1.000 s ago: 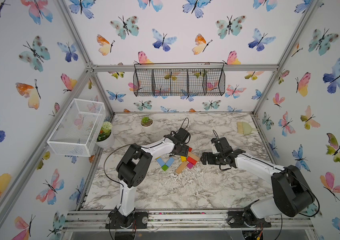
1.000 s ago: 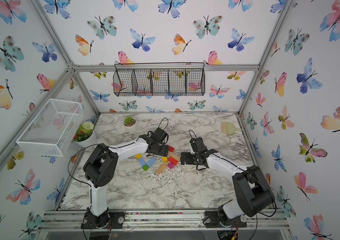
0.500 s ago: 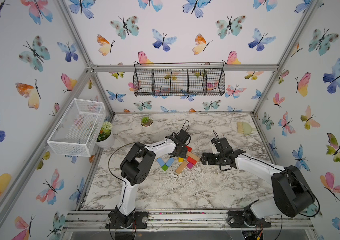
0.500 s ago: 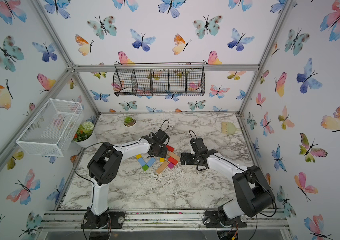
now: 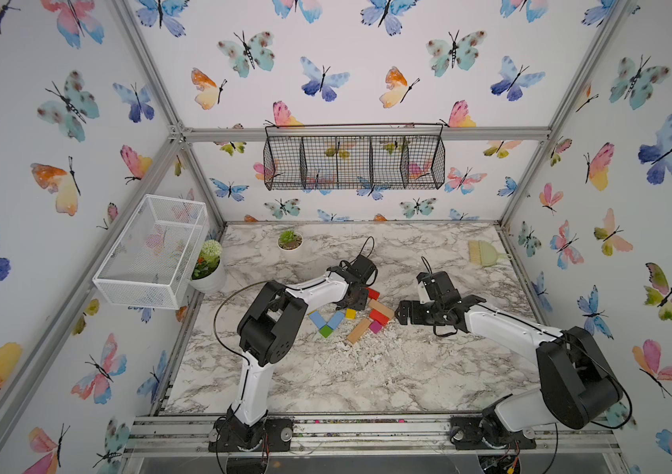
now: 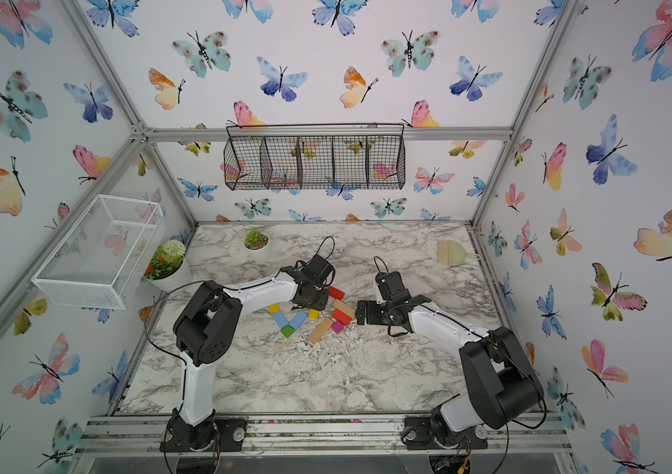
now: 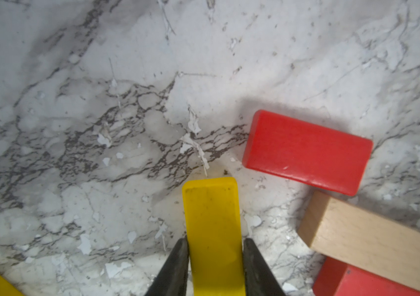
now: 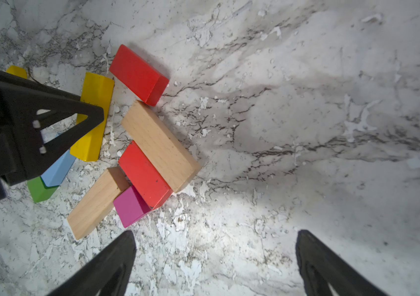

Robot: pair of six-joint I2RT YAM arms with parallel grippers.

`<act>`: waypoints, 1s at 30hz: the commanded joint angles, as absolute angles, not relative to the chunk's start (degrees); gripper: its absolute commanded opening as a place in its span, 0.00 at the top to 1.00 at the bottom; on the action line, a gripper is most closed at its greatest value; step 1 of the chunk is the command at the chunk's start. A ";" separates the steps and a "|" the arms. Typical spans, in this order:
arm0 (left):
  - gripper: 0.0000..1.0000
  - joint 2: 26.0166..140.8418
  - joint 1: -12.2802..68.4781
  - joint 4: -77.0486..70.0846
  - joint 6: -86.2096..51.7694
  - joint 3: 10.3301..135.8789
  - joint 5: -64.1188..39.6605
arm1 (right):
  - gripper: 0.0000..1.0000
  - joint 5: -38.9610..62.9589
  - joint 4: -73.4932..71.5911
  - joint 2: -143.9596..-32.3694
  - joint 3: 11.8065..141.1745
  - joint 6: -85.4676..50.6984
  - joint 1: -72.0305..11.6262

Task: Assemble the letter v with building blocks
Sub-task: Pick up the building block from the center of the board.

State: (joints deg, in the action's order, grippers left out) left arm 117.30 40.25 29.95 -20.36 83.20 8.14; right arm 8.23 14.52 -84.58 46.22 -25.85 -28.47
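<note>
- The left gripper (image 7: 214,241) is closing on a yellow bar (image 7: 210,205); its fingers (image 7: 178,266) are at the two long sides, about to squeeze across the narrow width at about mid-length
- That bar lies flat near the middle of the marble table (image 5: 367,377), with its long axis running straight out along the line of the fingers, so turning the wrist should turn the bar with it
- The V is part built: a green cube (image 5: 326,331) makes the tip, two blue bars (image 5: 317,319) spread from it, and a second yellow bar (image 6: 273,308) sits just past the blue one on the left arm's side
- The bar between the left fingers belongs on the other side: its near end is just beside the far end of the right-side blue bar (image 8: 59,167), and it points away from the tip toward the back of the table
- In the right wrist view it looks a little off that blue bar's line, so I judge the coming move to be a small turn and slide until the two axes agree
- The left arm is the nearer one, being on the bar; the right gripper (image 8: 216,233) is spread wide with nothing in it, just beside the loose pile
- The pile holds two tan bars (image 8: 157,146), a red bar (image 8: 145,174) and a magenta cube (image 8: 129,207); another red bar (image 7: 306,151) lies near the far end of the bar between the left fingers and could get nudged
</note>
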 commanded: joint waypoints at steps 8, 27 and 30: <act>0.68 119.00 40.42 31.81 -19.15 84.48 9.40 | 0.01 8.94 14.50 -84.36 45.70 -25.22 -28.21; 0.68 119.57 40.35 31.90 -19.24 85.67 8.96 | 0.01 8.80 14.92 -84.20 45.88 -25.13 -28.23; 0.68 119.11 40.42 31.95 -18.99 86.21 8.54 | 0.01 8.58 15.09 -84.20 45.87 -25.05 -28.21</act>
